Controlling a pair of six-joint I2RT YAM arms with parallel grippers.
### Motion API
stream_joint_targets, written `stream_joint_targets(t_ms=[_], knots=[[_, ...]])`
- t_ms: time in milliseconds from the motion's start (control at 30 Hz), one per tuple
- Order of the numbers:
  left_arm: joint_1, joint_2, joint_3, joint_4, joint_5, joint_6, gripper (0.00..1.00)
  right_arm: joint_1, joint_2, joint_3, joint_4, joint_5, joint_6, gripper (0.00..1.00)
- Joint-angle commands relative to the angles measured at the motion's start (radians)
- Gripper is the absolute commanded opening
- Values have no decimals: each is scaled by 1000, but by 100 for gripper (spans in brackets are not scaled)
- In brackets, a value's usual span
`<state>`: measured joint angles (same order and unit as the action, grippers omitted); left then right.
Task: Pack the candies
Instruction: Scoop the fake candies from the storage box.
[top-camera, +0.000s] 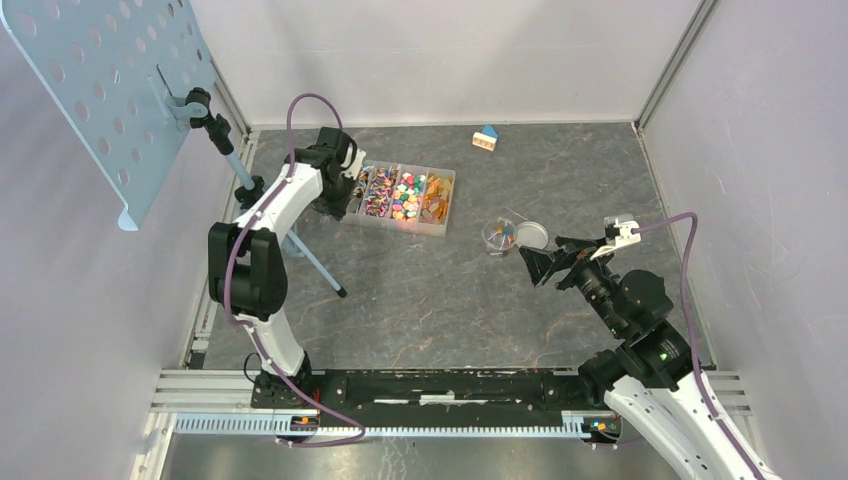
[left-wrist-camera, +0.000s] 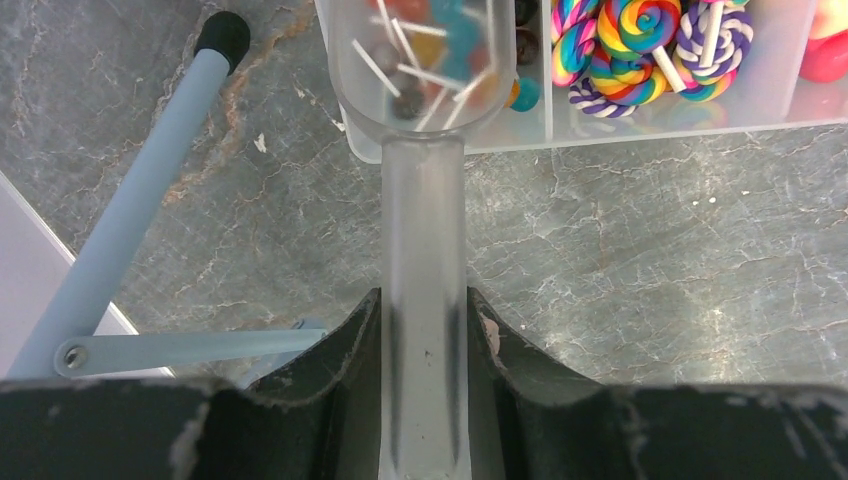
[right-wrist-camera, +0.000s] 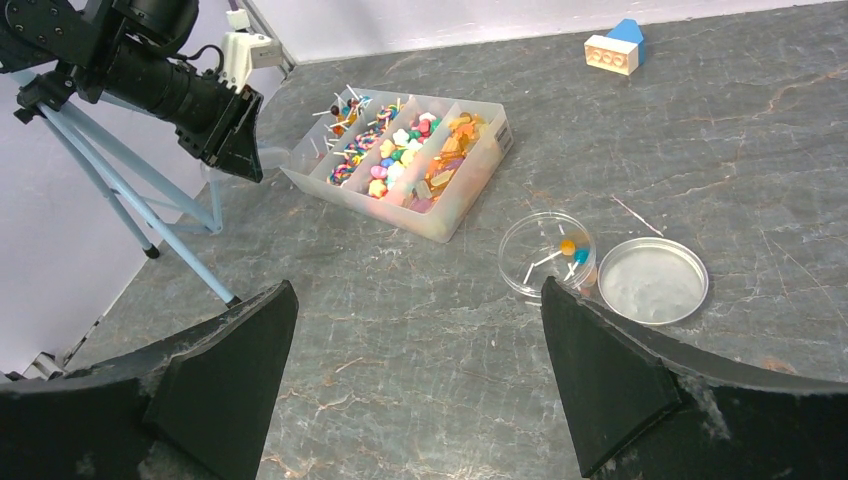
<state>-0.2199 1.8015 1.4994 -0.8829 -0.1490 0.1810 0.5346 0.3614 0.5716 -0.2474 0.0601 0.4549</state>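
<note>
The candies (right-wrist-camera: 405, 160) fill a clear divided box (top-camera: 444, 215) at the back of the table: stick lollipops, swirl lollipops (left-wrist-camera: 640, 30), small mixed-colour sweets, amber ones. My left gripper (left-wrist-camera: 424, 310) is shut on the handle of a clear plastic scoop (left-wrist-camera: 423, 200). The scoop's bowl lies in the box's leftmost compartment with several stick candies in it. My right gripper (right-wrist-camera: 415, 290) hangs open and empty above the table, near a small round clear container (right-wrist-camera: 530, 240) that holds a few stick candies (right-wrist-camera: 570, 250). Its lid (right-wrist-camera: 652, 280) lies beside it.
A small blue-roofed toy house (top-camera: 486, 139) stands at the back. A tripod leg (left-wrist-camera: 120, 230) slants just left of the left gripper, and its stand carries a perforated panel (top-camera: 110, 90). Walls close in the table on three sides.
</note>
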Motion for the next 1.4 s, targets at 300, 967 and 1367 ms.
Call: stream_joint_targets(t_ms=[300,967,1367], knots=[[15,-70,-77,92,19,-5,2,-1,-13,5,37,-6,1,98],[28,-169,-254,237,27,-49,2,-2,-35,-2,32,-7,12,98],[30,-199,-357,349,36,-63,2,-1,-42,-4,33,-6,13,98]])
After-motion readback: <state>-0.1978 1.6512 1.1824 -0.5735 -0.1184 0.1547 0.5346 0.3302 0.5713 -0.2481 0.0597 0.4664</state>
